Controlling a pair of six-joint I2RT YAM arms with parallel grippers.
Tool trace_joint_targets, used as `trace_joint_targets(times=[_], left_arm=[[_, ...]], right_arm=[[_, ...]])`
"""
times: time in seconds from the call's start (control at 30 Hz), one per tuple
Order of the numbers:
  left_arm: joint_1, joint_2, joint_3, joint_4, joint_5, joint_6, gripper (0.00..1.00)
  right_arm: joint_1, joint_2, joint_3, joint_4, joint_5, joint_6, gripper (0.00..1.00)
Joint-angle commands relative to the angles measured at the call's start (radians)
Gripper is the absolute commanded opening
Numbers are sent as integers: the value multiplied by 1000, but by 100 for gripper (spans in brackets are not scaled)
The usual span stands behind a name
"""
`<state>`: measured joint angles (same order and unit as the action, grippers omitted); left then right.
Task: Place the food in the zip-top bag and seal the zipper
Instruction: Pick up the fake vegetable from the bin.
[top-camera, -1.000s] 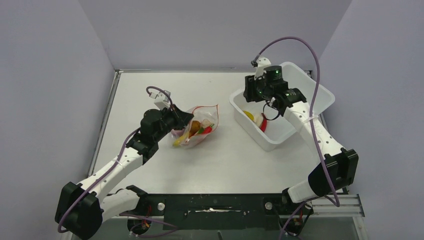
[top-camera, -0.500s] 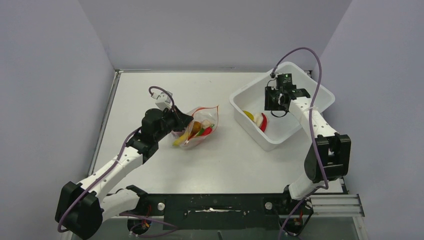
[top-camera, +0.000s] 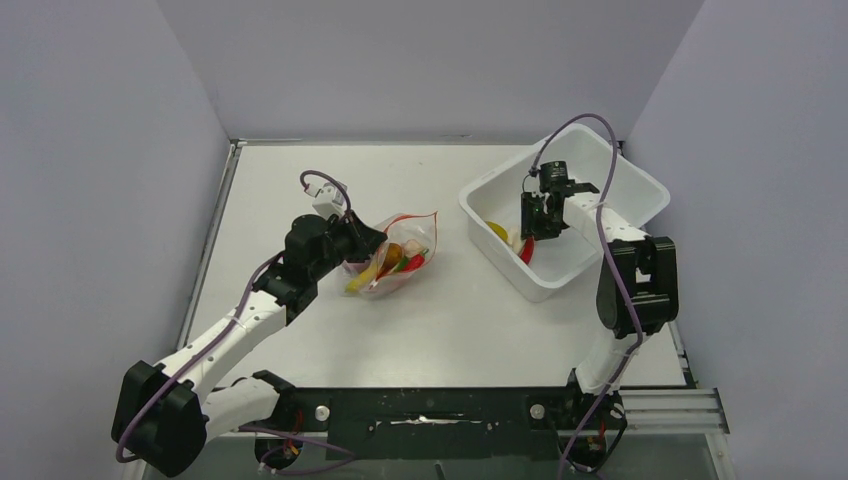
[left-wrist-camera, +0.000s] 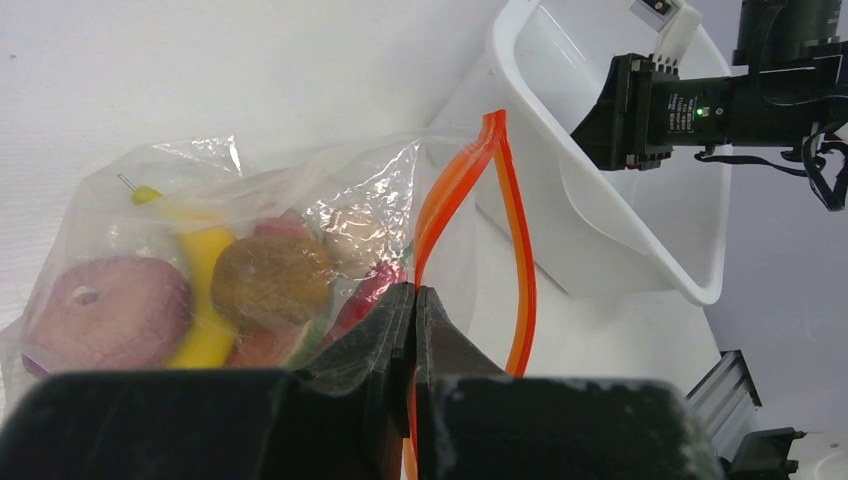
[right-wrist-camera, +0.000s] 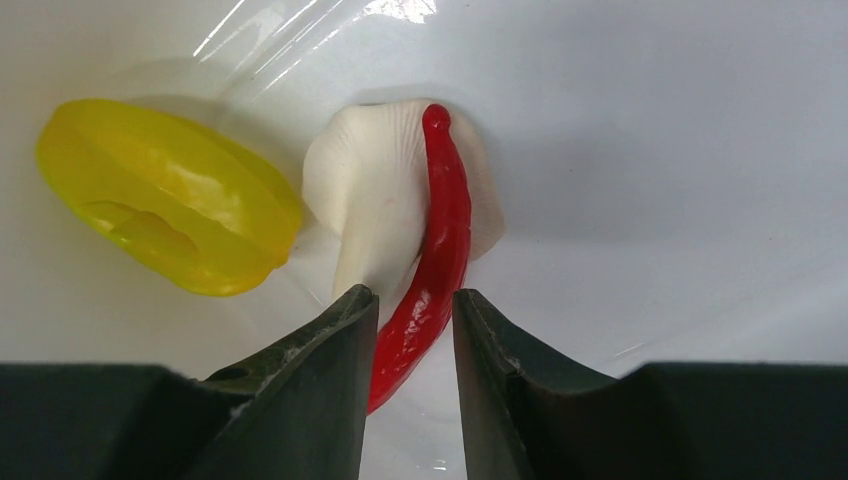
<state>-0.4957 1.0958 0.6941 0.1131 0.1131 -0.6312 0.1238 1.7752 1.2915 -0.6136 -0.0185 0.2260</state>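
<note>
The zip-top bag (top-camera: 395, 258) lies mid-table with several food pieces inside: a yellow banana (left-wrist-camera: 205, 290), a brown round piece (left-wrist-camera: 270, 280) and a pale ring (left-wrist-camera: 100, 310). Its orange-red zipper (left-wrist-camera: 455, 190) gapes open. My left gripper (left-wrist-camera: 414, 292) is shut on the near zipper strip and holds the mouth up; it also shows in the top view (top-camera: 362, 243). My right gripper (right-wrist-camera: 412, 300) is down in the white bin, open, its jaws either side of a red chili (right-wrist-camera: 440, 250). The chili lies over a white piece (right-wrist-camera: 370, 200), beside a yellow piece (right-wrist-camera: 170, 195).
The white rectangular bin (top-camera: 640, 182) stands at the back right, its near wall (left-wrist-camera: 600, 260) close to the bag's mouth. The right arm's purple cable loops above the bin. Grey walls enclose the table on three sides.
My right wrist has swung round and dropped into the bin, ending over the chili. The left gripper and the bag have stayed put.
</note>
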Motion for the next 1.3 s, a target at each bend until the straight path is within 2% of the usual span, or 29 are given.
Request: trace_joint_targets(times=[0.0,0.5,0.77,0.93,1.27], left_arm=[[6,-8,62,11,14,24,0],[8,-3,70,10,16,27,0],[8,-2,70,14,16,23,0],[7,3,63,32,18,20,0],[7,20,81,29,41,38,0]], right_arm=[[-17,3,6,45,6,3,34],[-29,44,-34,58,14,13,31],[-51,-9,-19,16,86,34,30],[-53,-51,-16,23,53,41,31],[-53,-27,13,2,31,39,31]])
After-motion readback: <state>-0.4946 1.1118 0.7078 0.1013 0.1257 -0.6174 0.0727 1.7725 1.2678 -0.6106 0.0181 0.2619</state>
